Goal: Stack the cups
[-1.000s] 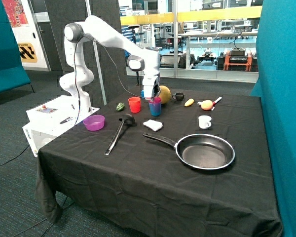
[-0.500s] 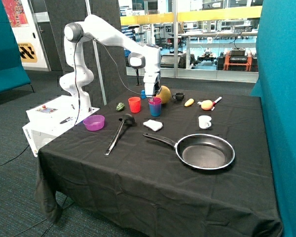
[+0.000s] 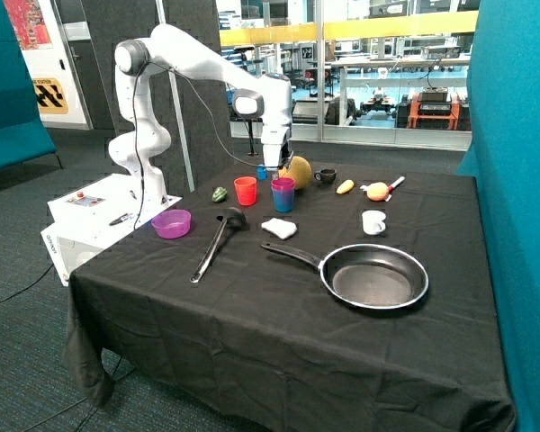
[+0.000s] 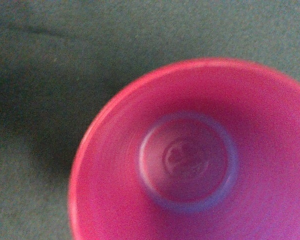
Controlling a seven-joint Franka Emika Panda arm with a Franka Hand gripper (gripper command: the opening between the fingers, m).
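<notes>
The magenta-pink cup sits nested inside the blue cup at the back of the black-clothed table. The red cup stands upright and alone just beside them, on the robot-base side. My gripper hangs just above the nested pair, apart from it and holding nothing. In the wrist view the magenta-pink cup fills the picture from above, its inside empty, with black cloth around it. No fingers show in that view.
A yellow-orange ball and a black mug stand close behind the cups. A white cloth, a black ladle, a purple bowl, a white mug and a frying pan lie nearer the front.
My gripper has risen from around the magenta-pink cup to just above it. The cup has stayed nested in the blue cup.
</notes>
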